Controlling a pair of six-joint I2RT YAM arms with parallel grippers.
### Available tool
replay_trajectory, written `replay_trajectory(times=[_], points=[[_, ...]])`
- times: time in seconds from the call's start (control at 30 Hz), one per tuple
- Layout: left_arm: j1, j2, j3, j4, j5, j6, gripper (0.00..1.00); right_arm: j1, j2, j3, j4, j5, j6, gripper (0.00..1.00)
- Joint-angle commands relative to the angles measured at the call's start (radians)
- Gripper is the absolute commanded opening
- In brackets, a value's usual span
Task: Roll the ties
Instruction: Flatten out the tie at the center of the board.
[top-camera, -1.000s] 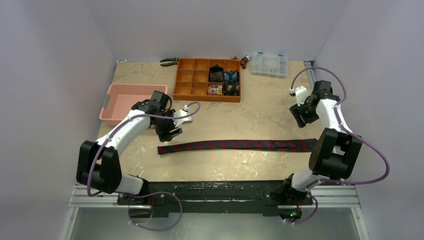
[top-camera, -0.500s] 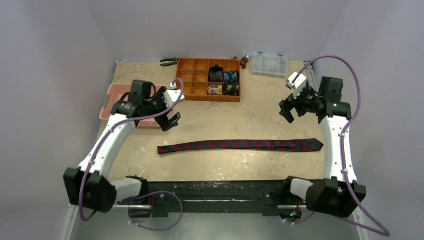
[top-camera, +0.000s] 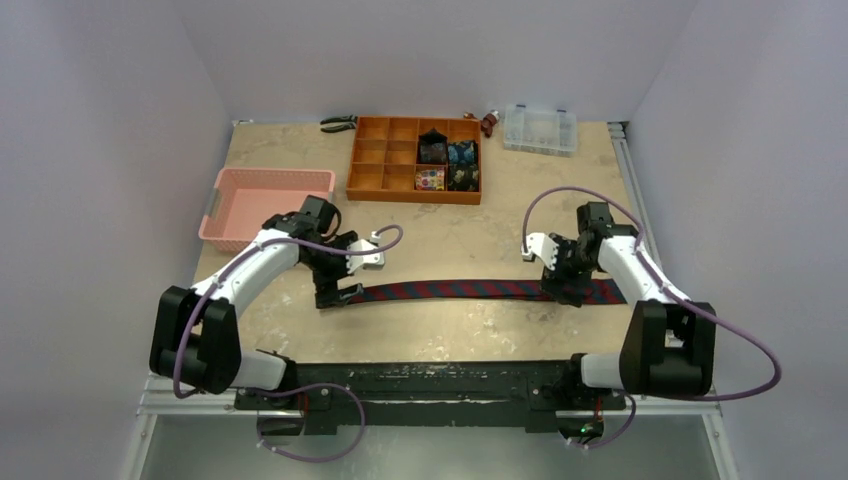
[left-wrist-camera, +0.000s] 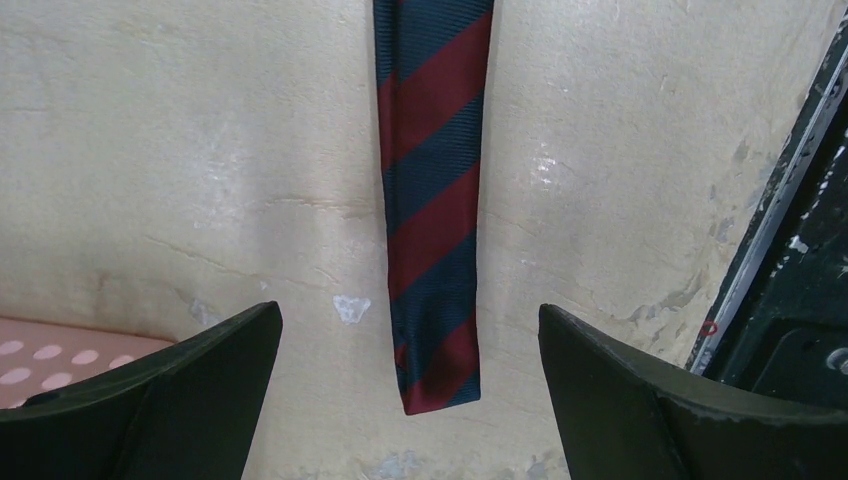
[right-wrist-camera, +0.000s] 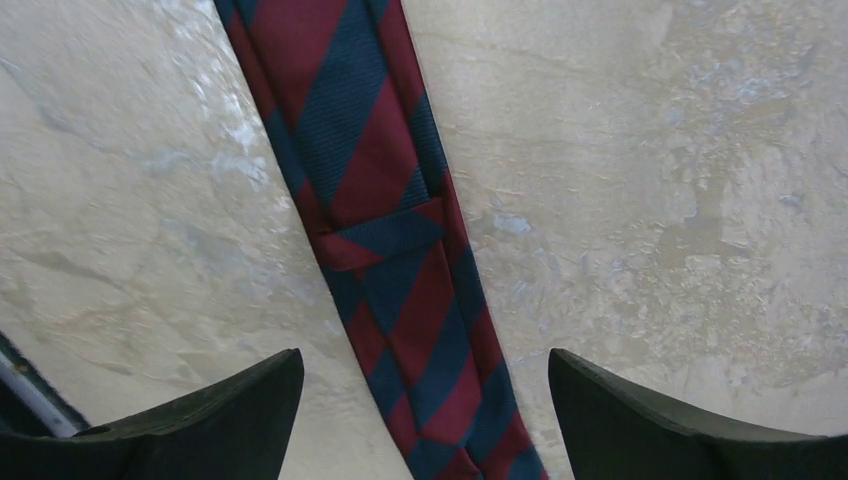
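Striped tie (top-camera: 470, 290): flat on worktop (top-camera: 480, 235), lying left to right, seemingly unshifted.
Left tool (left-wrist-camera: 410, 330): down from beside the pink basket (top-camera: 225, 215), now low over the tie's narrow end, fingers spread wide either side.
Right tool (right-wrist-camera: 425, 370): lowered from far right, spread astride the broad part at the keeper loop (right-wrist-camera: 385, 235).
Neither pinches fabric.

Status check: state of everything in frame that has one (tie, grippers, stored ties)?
Navy-and-red striped fabric necktie: unrolled, lying flat on the table.
Left gripper: open, straddling the necktie's narrow end, not gripping.
Right gripper: open above the necktie near its wider end, not gripping.
Small patterned ties: rolled, sitting in right-hand compartments of the orange divided tray.
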Motion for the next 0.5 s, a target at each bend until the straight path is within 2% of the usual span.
replay_trajectory(times=[0.0,0.23,0.33,0.47], points=[[-0.047,0.023,-0.022,0.021,-0.047,0.097,1.00,0.006,0.058,-0.039,0.124,0.117,-0.128,0.89],[-0.103,0.066,-0.032,0.060,-0.097,0.105,1.00,-0.031,0.134,-0.079,0.196,0.169,-0.214,0.67],[-0.109,0.073,-0.016,0.071,-0.088,0.090,0.94,-0.074,0.145,-0.075,0.191,0.179,-0.263,0.57],[-0.111,0.079,-0.007,0.082,-0.081,0.094,0.89,-0.165,0.181,-0.050,0.171,0.199,-0.333,0.50]])
